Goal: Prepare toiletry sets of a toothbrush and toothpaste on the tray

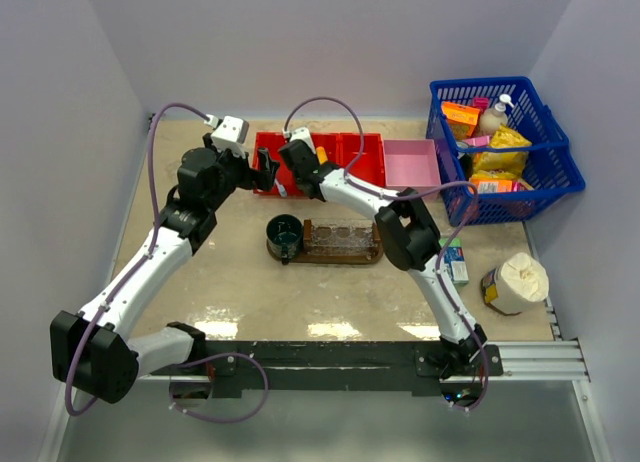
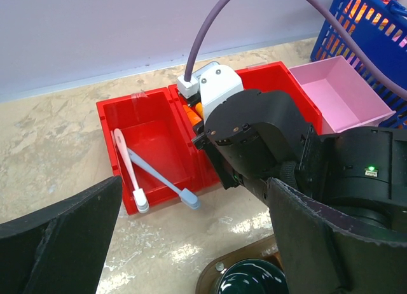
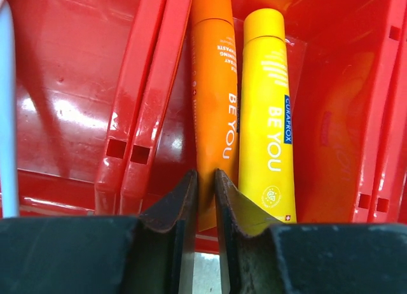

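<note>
Orange toothpaste point(image 3: 215, 84): right gripper point(image 3: 205, 198) pitched down at its end, nearly closed, hold unclear; left gripper point(image 2: 194, 198) wide open, empty. Yellow toothpaste point(image 3: 267, 103) alongside in red bin point(image 3: 63, 84).

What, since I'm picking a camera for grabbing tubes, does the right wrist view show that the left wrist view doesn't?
Right wrist only: the orange toothpaste and yellow toothpaste side by side, the right gripper narrowly parted at the orange one's near end. Left wrist only: two toothbrushes crossed in the neighbouring compartment, the pink box. Both: the red bin.
</note>
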You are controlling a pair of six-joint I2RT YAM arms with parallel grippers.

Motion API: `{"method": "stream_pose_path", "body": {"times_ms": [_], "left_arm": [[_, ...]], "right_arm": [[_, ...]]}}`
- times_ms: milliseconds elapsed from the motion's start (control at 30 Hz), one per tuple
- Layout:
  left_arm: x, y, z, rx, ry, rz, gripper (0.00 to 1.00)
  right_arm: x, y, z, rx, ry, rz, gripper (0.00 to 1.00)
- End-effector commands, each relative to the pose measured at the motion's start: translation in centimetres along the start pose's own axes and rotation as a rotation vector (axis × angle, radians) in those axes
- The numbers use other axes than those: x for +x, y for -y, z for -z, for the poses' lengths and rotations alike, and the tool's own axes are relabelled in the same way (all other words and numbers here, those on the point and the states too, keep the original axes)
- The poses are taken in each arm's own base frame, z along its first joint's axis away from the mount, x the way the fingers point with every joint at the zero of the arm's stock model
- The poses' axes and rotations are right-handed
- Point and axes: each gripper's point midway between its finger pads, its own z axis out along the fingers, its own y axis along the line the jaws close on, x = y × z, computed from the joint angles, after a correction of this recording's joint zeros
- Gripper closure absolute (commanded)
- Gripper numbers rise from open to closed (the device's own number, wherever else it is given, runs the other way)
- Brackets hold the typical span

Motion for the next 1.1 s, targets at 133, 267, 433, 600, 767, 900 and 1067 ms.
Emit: {"method": "stream_pose_path", "body": {"times_ms": [133, 267, 433, 600, 767, 900, 1067], "left_arm": [[-1.6, 0.4, -0.2, 0.014, 0.048, 0.01, 0.0], [-1.6, 0.3, -0.2, 0.011, 0.047, 0.009, 0.0], [-1.8, 0.3, -0.1, 0.008, 0.05, 0.006, 0.0], [-1.8, 0.0, -0.1, -0.005, 0.049, -0.004, 0.0], [-2.1, -0.2, 0.1, -0.015, 0.059, -0.009, 0.0], [-2.4, -0.3, 0.3, -0.024, 0.066, -0.017, 0.0], [-2.9, -0.3, 0.6, -0.023, 0.079, -0.039, 0.0]], "right_arm": [[-2.5, 1.8, 0.9, 0.064, 0.069, 0.007, 0.96], [-3.5, 1.9, 1.6, 0.045, 0.086, 0.008, 1.0], [-5.6, 1.9, 3.4, 0.001, 0.12, 0.003, 1.0], [-8.0, 2.2, 5.4, -0.04, 0.157, -0.012, 1.0], [-10.1, 2.6, 7.7, -0.092, 0.19, -0.034, 1.0], [-10.9, 3.0, 9.0, -0.125, 0.194, -0.045, 1.0], [-10.7, 2.9, 10.9, -0.22, 0.166, -0.032, 1.0]]}}
